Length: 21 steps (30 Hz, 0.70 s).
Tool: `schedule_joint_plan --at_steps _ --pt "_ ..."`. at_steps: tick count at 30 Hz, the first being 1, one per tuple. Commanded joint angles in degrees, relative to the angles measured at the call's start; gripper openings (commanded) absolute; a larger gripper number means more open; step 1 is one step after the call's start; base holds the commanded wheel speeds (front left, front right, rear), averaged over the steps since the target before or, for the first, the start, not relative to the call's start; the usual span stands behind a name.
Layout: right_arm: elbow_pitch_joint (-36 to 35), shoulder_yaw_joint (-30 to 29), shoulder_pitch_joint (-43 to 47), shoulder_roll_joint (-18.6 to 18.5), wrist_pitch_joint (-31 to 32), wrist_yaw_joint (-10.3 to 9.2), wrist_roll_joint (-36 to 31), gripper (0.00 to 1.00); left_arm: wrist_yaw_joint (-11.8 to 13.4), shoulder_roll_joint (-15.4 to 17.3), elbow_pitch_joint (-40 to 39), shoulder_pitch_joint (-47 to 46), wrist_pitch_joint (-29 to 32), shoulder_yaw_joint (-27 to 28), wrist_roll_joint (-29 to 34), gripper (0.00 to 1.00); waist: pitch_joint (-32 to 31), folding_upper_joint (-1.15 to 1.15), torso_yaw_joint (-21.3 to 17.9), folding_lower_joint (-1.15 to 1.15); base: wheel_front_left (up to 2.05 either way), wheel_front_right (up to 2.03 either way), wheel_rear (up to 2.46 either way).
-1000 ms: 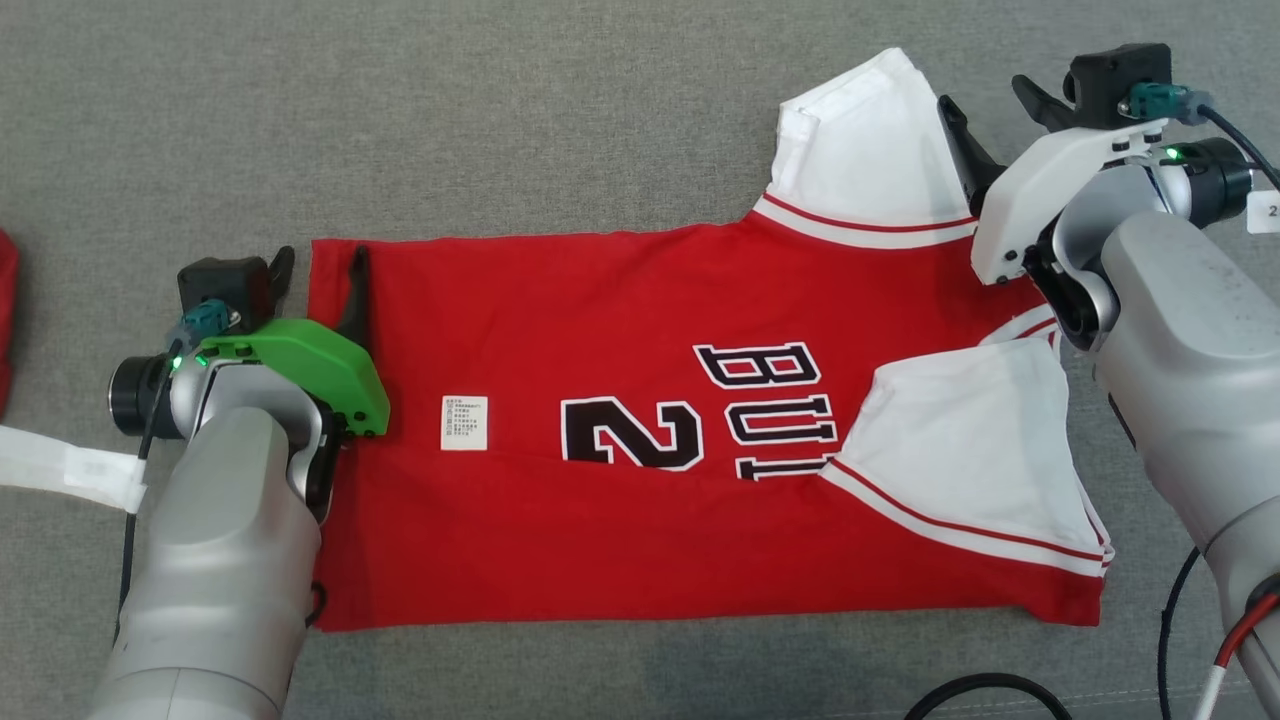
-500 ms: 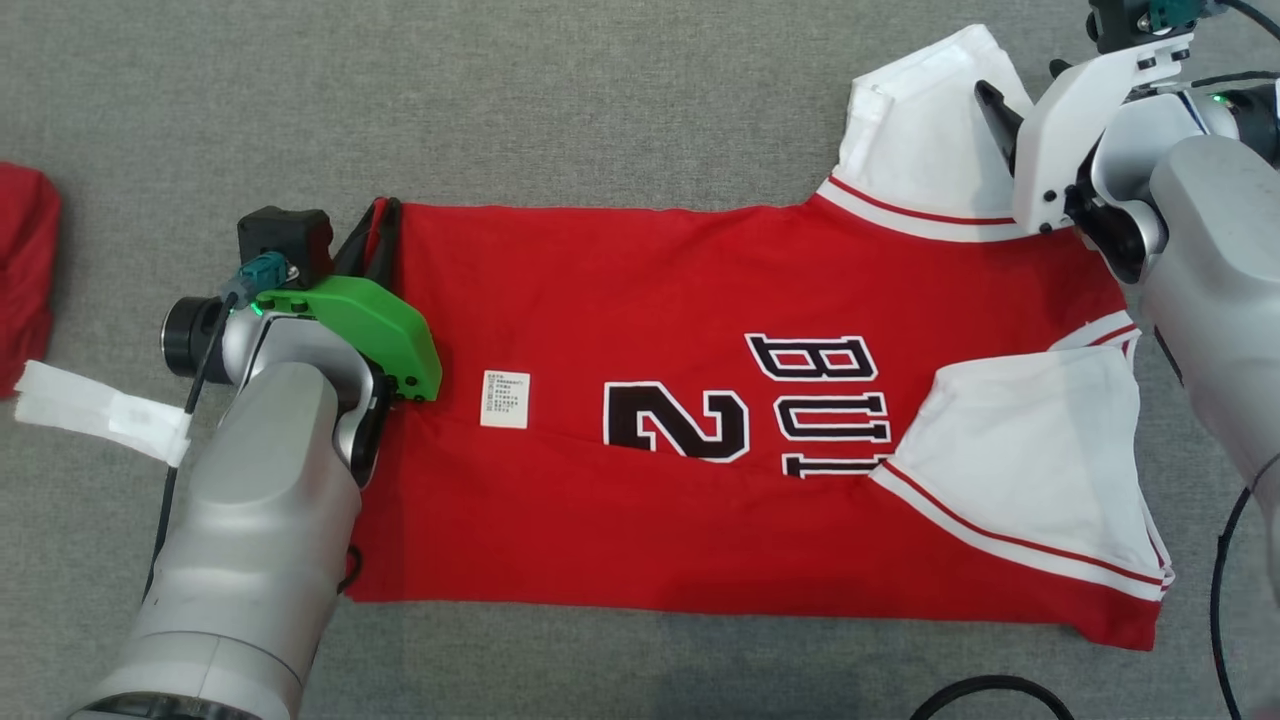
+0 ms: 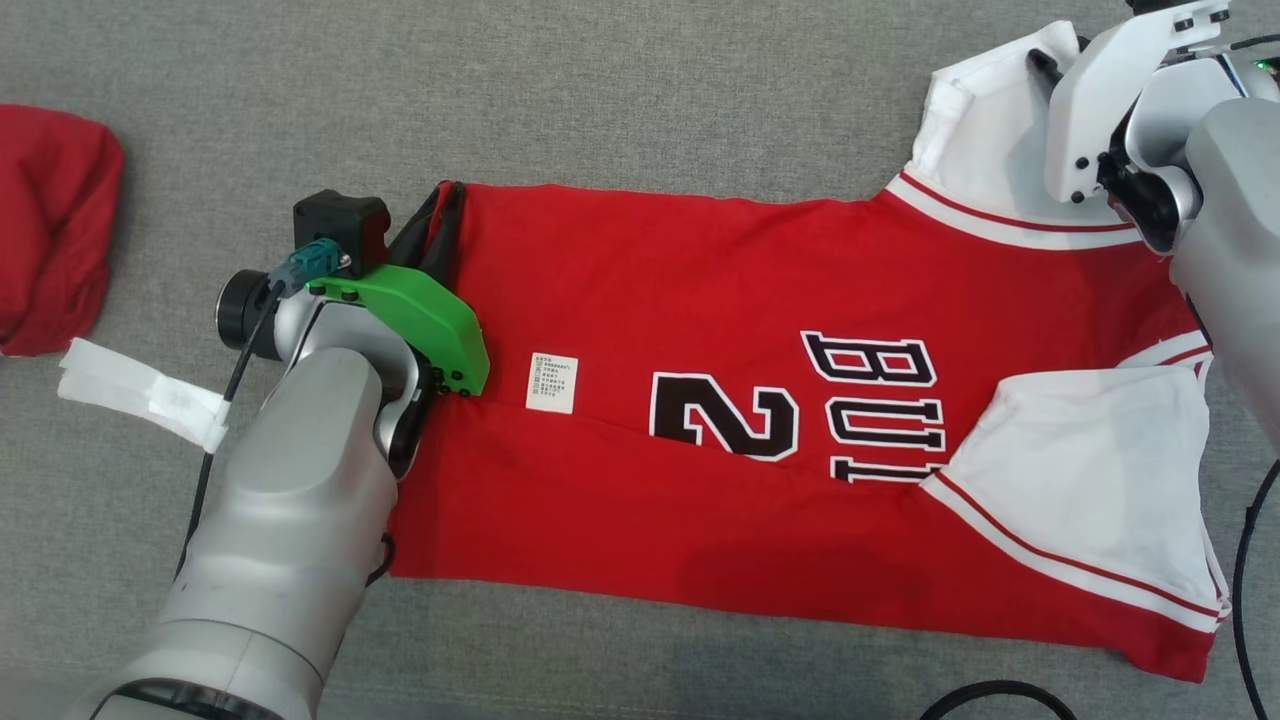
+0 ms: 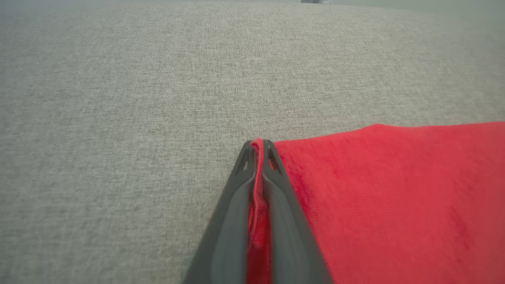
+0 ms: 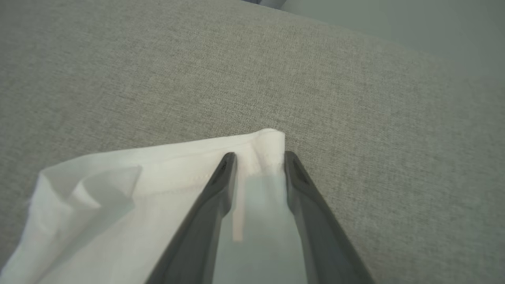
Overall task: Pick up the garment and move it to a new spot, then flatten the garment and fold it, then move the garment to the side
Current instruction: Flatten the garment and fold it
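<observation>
The left pincer is clamped on a hem corner of the red garment lying on the grey worktop. The right pincer stands parted, straddling the edge of the white sleeve.

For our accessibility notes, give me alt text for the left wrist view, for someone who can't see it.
The left pincer, shut, pinches the edge of a red garment that spreads flat to its right. The surface around them is grey woven cloth.
</observation>
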Motion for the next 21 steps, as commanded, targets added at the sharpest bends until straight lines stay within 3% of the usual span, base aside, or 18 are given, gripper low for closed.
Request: schedule_joint_plan --at_steps 1,9,21 --pt "0.5 0.4 -0.1 -0.5 -1.4 -0.11 0.3 0.0 -0.2 0.3 -0.1 -0.2 0.1 -0.5 -0.3 0.0 0.0 0.0 0.0 0.0 0.0 0.0 0.0" --pt "1.4 0.8 0.9 0.1 -7.3 -0.11 1.3 0.0 -0.2 2.1 -3.4 2.5 0.1 0.6 -0.4 0.0 -2.5 0.0 -1.4 0.0 0.0 0.0 0.0" --pt "-4.1 2.7 10.8 0.5 -14.6 -0.11 9.3 0.0 -0.2 5.8 -6.5 12.1 0.1 1.8 -1.6 0.0 -13.8 0.0 -7.6 0.0 0.0 0.0 0.0"
